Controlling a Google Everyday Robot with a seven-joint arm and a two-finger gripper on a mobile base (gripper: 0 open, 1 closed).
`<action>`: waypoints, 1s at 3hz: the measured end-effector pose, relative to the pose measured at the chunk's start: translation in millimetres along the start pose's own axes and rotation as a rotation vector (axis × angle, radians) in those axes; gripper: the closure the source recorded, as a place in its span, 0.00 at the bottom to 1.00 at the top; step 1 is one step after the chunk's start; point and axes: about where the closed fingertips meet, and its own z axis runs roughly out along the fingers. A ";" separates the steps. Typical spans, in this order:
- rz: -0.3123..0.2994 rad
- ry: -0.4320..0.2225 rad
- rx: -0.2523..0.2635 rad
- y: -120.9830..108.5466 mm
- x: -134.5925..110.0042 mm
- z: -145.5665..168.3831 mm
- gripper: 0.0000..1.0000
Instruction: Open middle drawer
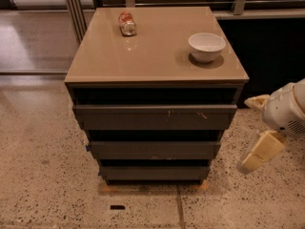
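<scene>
The middle drawer (155, 150) is the dark grey flat front of middling width, between the wide scratched top front (155, 117) and the narrow bottom front (155, 173). All three fronts look pushed in. My gripper (253, 128) is to the right of the cabinet, at about the height of the top and middle drawers and apart from them. Its two pale fingers (259, 152) stand spread apart with nothing between them.
On the tan cabinet top (157, 56) stand a white bowl (207, 46) at the right and a can lying on its side (127, 23) at the back left. The floor is speckled terrazzo (43, 175). A dark low wall (271, 56) runs behind right.
</scene>
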 end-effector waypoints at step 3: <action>0.190 -0.253 -0.095 -29.5 8.3 135.3 0.41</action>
